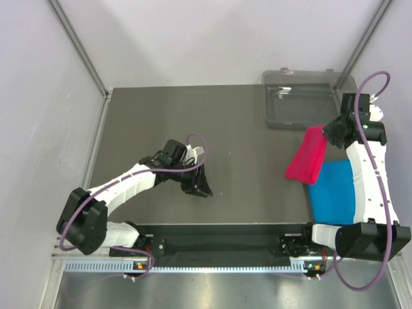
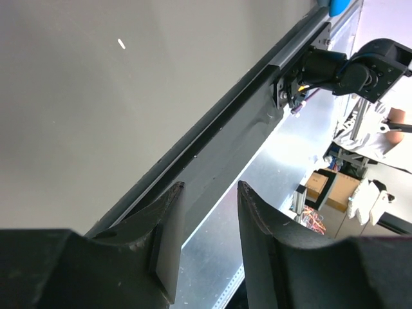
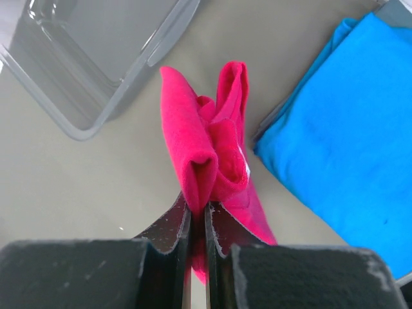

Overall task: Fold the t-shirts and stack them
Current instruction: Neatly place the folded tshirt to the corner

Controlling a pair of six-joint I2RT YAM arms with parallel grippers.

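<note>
- Your table (image 1: 193,109) carries everything.
- The clear tray (image 1: 299,103) sits at the far right corner.
- The blue shirt (image 1: 331,190) lies flat at the near right, with its right side hidden under the right arm (image 1: 367,174).
- The pink shirt (image 1: 307,156) is bunched between the tray and the blue shirt. You cannot tell whether it touches the table.
- Your right end effector (image 3: 198,209) is pinching a fold of the pink shirt.
- Your left end effector (image 2: 210,190) is spread and empty over bare table.

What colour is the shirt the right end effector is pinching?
The shirt is bright crimson-pink, clearest in the right wrist view.
</note>
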